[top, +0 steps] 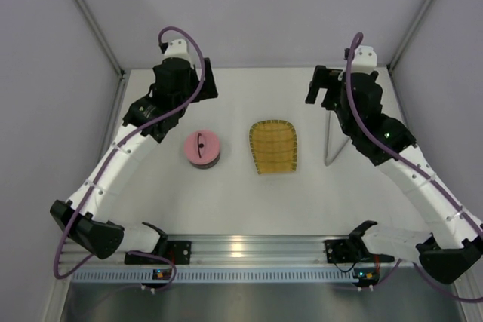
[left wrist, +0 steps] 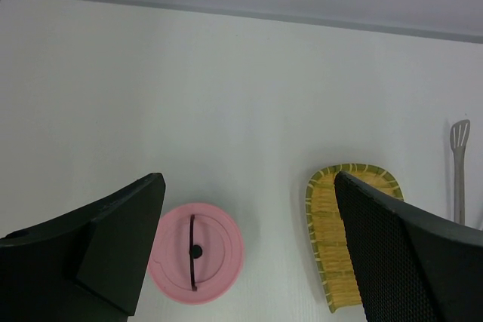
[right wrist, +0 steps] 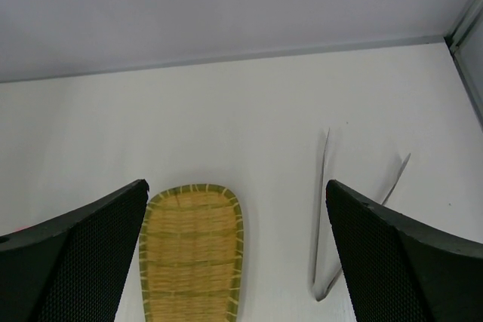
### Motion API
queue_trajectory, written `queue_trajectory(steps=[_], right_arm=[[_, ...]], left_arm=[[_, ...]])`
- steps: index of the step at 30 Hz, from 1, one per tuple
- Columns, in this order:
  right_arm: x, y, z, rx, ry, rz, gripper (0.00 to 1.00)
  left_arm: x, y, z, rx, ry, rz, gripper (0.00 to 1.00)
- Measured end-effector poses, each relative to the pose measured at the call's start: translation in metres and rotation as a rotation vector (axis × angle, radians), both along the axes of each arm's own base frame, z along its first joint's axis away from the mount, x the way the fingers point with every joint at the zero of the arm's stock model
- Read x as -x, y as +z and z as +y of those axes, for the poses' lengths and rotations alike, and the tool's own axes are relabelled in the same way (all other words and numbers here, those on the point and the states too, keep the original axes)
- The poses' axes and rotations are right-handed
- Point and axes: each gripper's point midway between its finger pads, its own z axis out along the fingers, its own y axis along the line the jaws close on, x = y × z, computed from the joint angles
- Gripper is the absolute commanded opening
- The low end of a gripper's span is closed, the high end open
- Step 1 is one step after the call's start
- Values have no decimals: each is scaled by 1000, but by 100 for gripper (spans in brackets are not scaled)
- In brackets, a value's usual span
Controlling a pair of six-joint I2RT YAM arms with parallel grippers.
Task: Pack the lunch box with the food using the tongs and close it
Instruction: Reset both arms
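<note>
The lunch box (top: 202, 148) stands left of centre with its pink lid (left wrist: 195, 253) on, black handle mark up. The slim pale tongs (top: 332, 137) lie on the table at the right, their V joint toward me; they show too in the right wrist view (right wrist: 321, 216). No food shows in any view. My left gripper (top: 198, 84) hangs open, high and behind the lunch box (left wrist: 249, 186). My right gripper (top: 323, 88) is open above the tongs' far ends (right wrist: 236, 186). Nothing sits between either pair of fingers.
A yellow woven tray (top: 273, 146) lies between the lunch box and the tongs, with nothing on it (right wrist: 190, 254). Grey walls close the table at the back and both sides. An aluminium rail (top: 249, 250) runs along the near edge.
</note>
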Motion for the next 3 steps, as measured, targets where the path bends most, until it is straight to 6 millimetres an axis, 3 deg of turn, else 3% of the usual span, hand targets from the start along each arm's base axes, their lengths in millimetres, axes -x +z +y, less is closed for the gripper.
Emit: queue_trajectory(steps=[3], right_arm=[[-2, -4, 2, 5, 6, 10, 99]], left_arm=[[0, -1, 0, -5, -1, 1, 99]])
